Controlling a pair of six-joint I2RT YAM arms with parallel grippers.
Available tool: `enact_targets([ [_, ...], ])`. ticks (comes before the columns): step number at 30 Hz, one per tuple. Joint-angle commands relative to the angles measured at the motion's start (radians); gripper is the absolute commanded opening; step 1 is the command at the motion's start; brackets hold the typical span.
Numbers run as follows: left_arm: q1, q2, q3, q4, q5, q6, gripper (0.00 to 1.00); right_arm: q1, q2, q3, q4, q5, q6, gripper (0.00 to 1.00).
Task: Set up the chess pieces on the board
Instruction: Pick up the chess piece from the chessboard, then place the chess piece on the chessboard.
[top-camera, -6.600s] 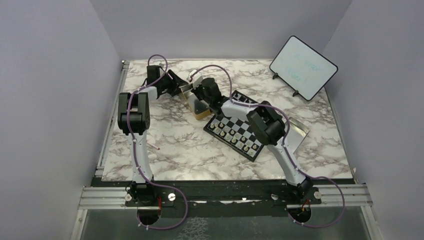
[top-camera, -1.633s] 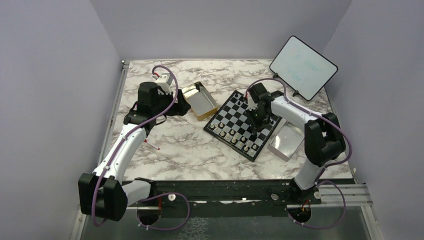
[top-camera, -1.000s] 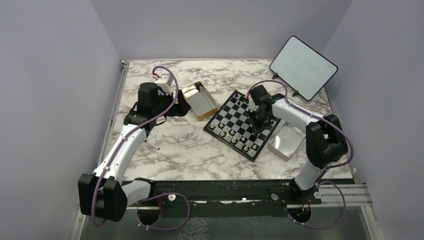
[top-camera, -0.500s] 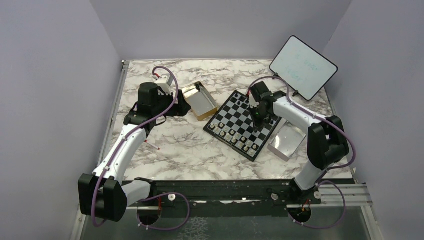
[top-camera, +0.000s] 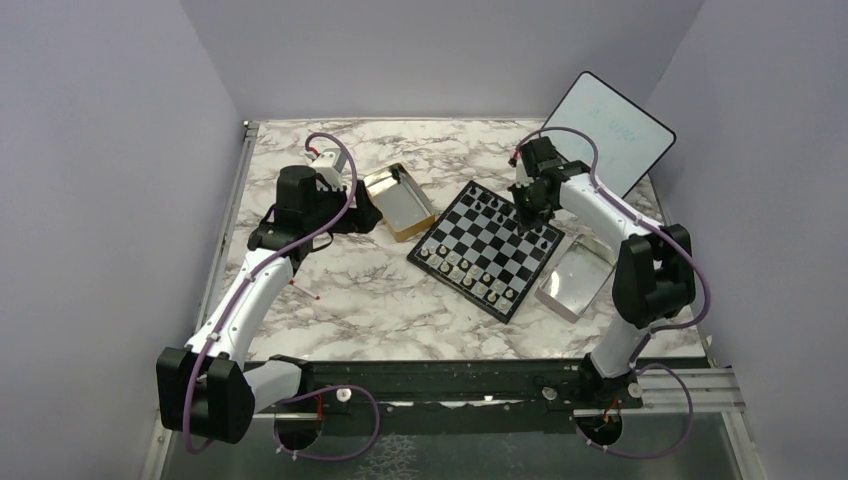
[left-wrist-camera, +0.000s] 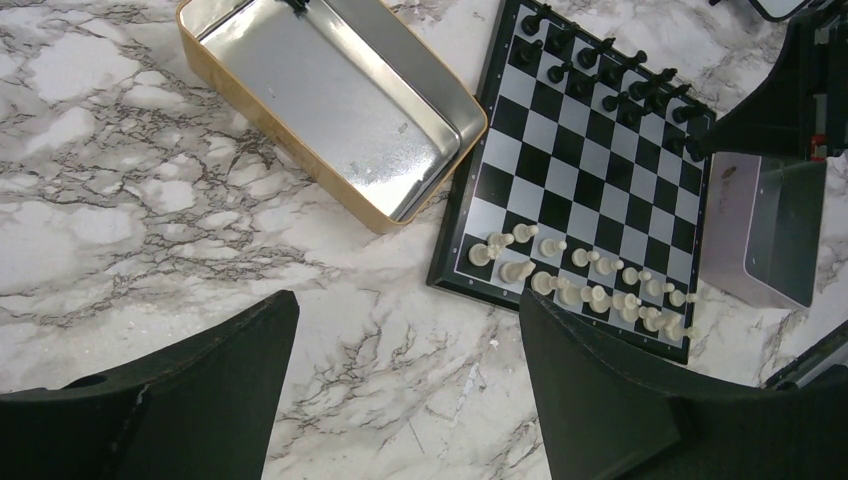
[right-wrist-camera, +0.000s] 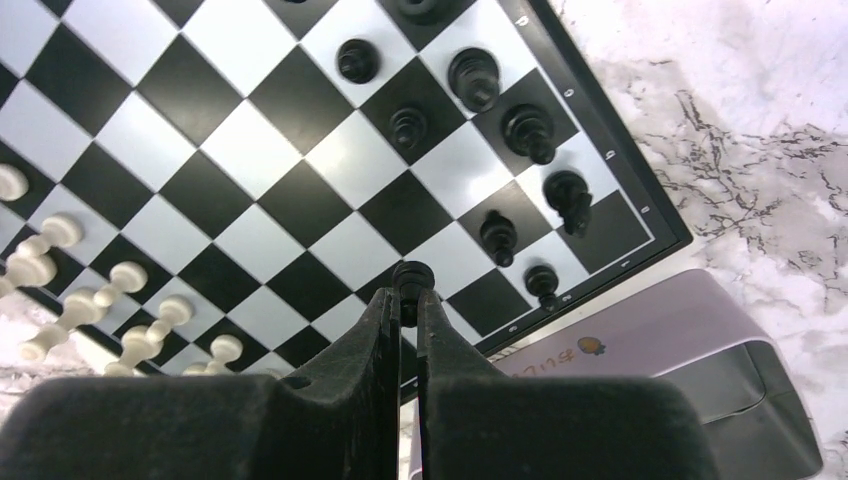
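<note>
Right wrist view, looking straight down: one tiny black chess piece (right-wrist-camera: 412, 274), its round base showing, pinched at the very tips of the right gripper (right-wrist-camera: 403, 298), fingers clenched narrowly around it. Held over the board (right-wrist-camera: 300, 205) near its right corner, beside the other black pieces (right-wrist-camera: 497, 232) standing in two rows along the far-right edge. Probably gripped by the head so the fingers clear those close neighbours on the way down. Impossible to tell whether its base touches a square. Pale pieces (right-wrist-camera: 60, 270) ranked along the opposite, near-left edge. Seen from above, board turned cornerwise, right of centre on the marble table (top-camera: 350, 290), with a silver lid (top-camera: 575, 280) just beside its near-right edge and a gold tin (left-wrist-camera: 330, 100) just beside its far-left edge. Left gripper (left-wrist-camera: 405, 310) hovering over bare marble to the left of tin and board, fingers spread wide, grasping nothing; likely parked there to keep the board free for the right arm.
</note>
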Motion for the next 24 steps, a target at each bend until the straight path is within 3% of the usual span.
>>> enact_targets([
  [1, -0.004, -0.021, -0.007, 0.005, -0.006, 0.008, 0.82, -0.030, 0.047, 0.040, 0.005, 0.007, -0.018, 0.11],
  [24, -0.004, -0.025, -0.005, 0.003, -0.017, 0.013, 0.83, -0.059, 0.179, 0.095, 0.069, 0.007, -0.013, 0.11],
])
